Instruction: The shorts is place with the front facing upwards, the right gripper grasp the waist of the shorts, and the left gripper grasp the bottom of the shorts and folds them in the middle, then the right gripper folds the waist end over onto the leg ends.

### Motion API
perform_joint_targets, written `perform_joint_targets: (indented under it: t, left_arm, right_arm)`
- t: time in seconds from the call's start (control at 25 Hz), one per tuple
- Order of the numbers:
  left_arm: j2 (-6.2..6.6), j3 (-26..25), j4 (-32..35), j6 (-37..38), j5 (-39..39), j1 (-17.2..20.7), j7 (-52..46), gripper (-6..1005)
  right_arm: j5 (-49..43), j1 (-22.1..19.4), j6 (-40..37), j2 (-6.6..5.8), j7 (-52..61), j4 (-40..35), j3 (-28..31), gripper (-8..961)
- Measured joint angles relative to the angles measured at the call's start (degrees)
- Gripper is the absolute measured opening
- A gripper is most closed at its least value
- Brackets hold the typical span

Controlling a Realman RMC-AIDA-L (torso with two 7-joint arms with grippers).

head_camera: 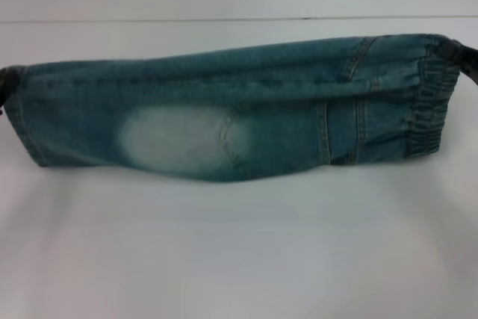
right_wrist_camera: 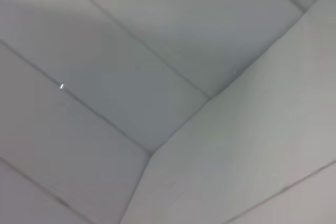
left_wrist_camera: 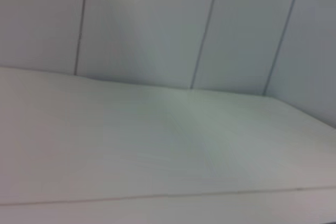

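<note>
Hanging folded lengthwise above the table point(head_camera: 239, 259), shorts point(head_camera: 224, 117) held taut: right gripper point(head_camera: 464, 57) pinching waist point(head_camera: 433, 110), left gripper point(head_camera: 7, 80) pinching leg ends point(head_camera: 26, 128). Risk: a corner slipping out, and the fold sagging unevenly.

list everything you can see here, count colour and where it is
shorts: one, blue-green denim with a pale faded patch, folded lengthwise, stretched across the middle of the head view, held up at both ends
waist: one, gathered elastic band, the shorts' end on the robot's right
leg ends: stitched hems, the shorts' end on the robot's left
table: one, white, under and in front of the shorts
wall panels: pale grey with dark seams, behind the table
left gripper: one, dark, only a sliver at the leg ends
right gripper: one, black, only a sliver at the waist
</note>
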Motion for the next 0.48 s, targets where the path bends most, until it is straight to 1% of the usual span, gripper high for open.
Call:
perform_joint_targets:
  t: [0.24,0.48]
  left_arm:
    - [-0.04,0.84,-2.77,-4.66,-2.53,-1.86,0.73,19]
    - [-0.03,1.22,-5.11,-8.26,-2.67,-3.75,2.32,19]
  right_arm:
    - [6.23,0.50,4.91,0.53,-2.23,2.63,0.01,75]
    - [7.92,1.17,6.84,0.59,-3.00,3.20,-0.02,97]
